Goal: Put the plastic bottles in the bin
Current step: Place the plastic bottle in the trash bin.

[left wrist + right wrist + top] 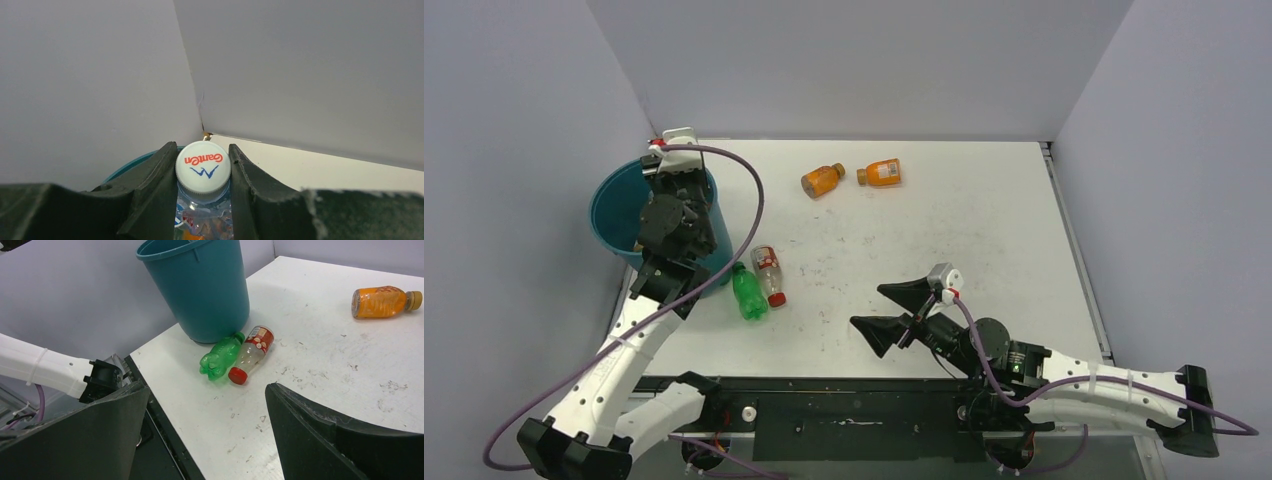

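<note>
From above, my left gripper (671, 182) hangs over the bin (604, 205) near its far rim. Two orange bottles (822, 180) lie close together at the back. My right gripper (866, 306) is spread wide and empty over bare table.

On the left wrist, the fingers pinch a clear bottle (203, 167) just under its white cap, with only a sliver of teal rim below. I judge a release this close to the edge could clip the rim and bounce out.

On the right wrist, a green bottle (220, 357) and a red-capped bottle (250, 354) lie side by side against the bin's base. Reaching for them could shove the bin or roll them off the near edge.
</note>
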Available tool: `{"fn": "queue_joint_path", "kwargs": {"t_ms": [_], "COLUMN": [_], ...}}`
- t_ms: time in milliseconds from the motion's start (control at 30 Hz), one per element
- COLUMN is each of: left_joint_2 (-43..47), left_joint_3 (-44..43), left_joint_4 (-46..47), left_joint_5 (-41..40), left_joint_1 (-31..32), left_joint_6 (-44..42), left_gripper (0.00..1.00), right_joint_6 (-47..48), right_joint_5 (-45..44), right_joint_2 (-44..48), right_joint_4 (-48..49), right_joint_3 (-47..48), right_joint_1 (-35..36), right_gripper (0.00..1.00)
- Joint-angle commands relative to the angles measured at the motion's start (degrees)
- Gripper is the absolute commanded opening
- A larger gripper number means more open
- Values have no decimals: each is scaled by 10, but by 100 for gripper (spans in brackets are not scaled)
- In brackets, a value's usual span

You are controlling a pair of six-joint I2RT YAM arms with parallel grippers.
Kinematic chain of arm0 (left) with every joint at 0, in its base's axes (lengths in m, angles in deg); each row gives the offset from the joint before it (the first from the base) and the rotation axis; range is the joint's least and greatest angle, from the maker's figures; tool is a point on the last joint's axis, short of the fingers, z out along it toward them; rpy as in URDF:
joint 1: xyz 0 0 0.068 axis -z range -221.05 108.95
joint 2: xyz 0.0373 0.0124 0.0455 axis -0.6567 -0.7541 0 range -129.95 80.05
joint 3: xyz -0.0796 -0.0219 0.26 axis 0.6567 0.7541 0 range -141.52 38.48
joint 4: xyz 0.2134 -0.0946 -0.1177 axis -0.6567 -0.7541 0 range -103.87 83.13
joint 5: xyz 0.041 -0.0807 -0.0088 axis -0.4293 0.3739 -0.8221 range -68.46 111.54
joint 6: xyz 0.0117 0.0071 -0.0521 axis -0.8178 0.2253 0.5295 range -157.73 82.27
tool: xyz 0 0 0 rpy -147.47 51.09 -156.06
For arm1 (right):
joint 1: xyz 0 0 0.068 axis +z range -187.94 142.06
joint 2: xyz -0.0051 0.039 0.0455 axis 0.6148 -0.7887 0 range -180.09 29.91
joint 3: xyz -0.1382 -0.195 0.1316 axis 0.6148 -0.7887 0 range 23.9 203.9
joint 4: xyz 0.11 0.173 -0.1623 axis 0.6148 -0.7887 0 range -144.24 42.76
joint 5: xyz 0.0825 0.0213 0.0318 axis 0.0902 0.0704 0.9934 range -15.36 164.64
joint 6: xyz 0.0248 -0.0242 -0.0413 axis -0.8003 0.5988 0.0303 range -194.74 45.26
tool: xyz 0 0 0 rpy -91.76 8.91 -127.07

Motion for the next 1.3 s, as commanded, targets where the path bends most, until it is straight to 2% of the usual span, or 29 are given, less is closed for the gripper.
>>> {"fn": "queue_joint_path", "kwargs": {"t_ms": [0,167,367,733,833,967,1267], "left_joint_2": [24,-1,-62,-39,0,29,59], "left_joint_3": [13,29,37,87,90,53,40], "left_joint_4": [9,-9,-99,-121,-107,-119,-107], "left_joint_5": [-12,-20,19,36,22,-2,-63], "left_joint_1": [-3,-5,-40,-71,-71,-70,-63], "left_joint_6": [2,21,148,221,206,156,72], "left_gripper": [0,0,0,0,0,0,0], "right_joint_6": [-10,-11,-13,-16,-17,-17,-17], "right_joint_5": [-2,0,3,6,9,10,28], "right_joint_2": [-9,-14,-22,-22,-23,-26,-51], "right_joint_4": [46,47,51,57,58,64,82], "right_joint_3": [4,7,10,9,9,10,19], "right_joint_1": [3,3,3,3,3,3,3], "right_gripper": [90,90,90,90,90,90,90]}}
